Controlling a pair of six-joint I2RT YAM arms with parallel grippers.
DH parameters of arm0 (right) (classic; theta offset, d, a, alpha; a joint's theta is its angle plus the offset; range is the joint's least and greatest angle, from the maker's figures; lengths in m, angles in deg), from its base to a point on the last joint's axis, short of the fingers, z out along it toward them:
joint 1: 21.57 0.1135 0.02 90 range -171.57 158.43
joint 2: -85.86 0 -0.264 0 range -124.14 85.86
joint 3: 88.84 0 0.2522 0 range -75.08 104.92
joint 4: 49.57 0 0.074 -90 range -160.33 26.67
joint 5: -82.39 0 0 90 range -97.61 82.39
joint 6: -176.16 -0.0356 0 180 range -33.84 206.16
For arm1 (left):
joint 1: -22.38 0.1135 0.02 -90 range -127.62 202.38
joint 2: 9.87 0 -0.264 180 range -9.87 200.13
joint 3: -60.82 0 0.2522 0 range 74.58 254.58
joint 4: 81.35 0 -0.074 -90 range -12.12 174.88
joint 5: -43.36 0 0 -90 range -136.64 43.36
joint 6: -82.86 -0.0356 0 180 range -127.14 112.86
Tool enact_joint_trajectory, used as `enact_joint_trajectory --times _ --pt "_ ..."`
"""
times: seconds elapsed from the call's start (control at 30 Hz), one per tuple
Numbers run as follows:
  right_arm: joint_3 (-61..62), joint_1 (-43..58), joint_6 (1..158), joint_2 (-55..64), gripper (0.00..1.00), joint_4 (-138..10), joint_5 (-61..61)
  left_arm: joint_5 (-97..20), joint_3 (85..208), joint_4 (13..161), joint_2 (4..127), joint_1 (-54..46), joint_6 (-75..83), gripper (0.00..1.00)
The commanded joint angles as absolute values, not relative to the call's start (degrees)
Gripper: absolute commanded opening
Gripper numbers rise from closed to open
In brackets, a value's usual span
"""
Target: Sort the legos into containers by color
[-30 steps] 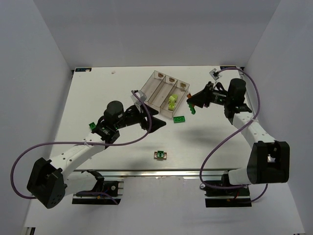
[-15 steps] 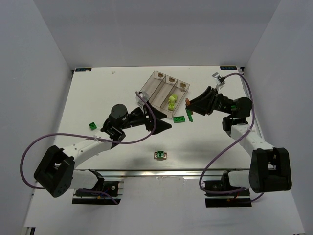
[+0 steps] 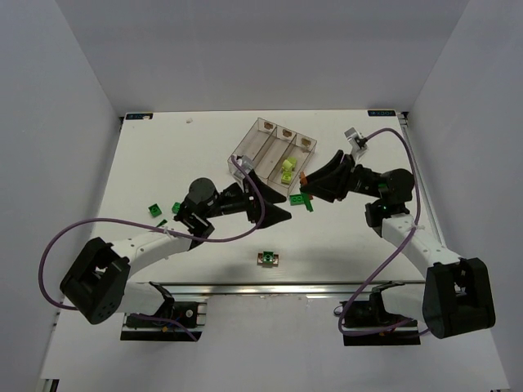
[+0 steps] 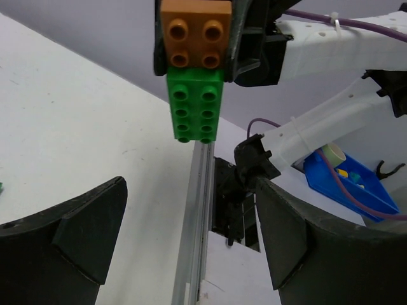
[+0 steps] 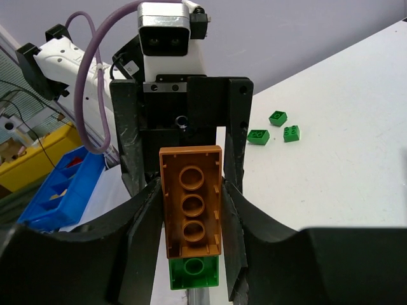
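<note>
The right hand [image 3: 305,186] is clenched on an orange-brown studded plastic brick [image 4: 195,35], and a bright green studded plastic brick [image 4: 194,105] is stuck to it, jutting past the fingertips. The joined pair hangs in the air just off the near end of the clear plastic three-bin tray [image 3: 255,147]. The left hand [image 4: 189,183] faces it, spread wide and holding nothing. The likely step is pulling the two colours apart, and that is where trouble lies. If the left hand closes off-centre or catches only a corner of the green brick, the pull could twist the orange-brown brick out of its grip. Both pieces would then drop onto the white surface [image 3: 163,155]. A sudden release could also fling a brick into the wrong bin or over the edge. With the hands this close, their fingers could knock together.
</note>
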State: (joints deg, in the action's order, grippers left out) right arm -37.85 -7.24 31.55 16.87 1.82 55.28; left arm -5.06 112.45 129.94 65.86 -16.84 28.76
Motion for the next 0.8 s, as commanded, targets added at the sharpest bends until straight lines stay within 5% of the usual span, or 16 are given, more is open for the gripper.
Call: enact_joint_trajectory --times 0.0,0.77 --pt "-38.0 -6.1 34.1 17.4 0.00 2.4 53.5 -3.7 111.9 131.6 65.2 -18.0 28.8 0.91" --pt "-41.0 3.0 37.7 18.1 0.00 3.3 48.1 -3.9 111.8 133.8 66.9 -20.2 28.6 0.85"
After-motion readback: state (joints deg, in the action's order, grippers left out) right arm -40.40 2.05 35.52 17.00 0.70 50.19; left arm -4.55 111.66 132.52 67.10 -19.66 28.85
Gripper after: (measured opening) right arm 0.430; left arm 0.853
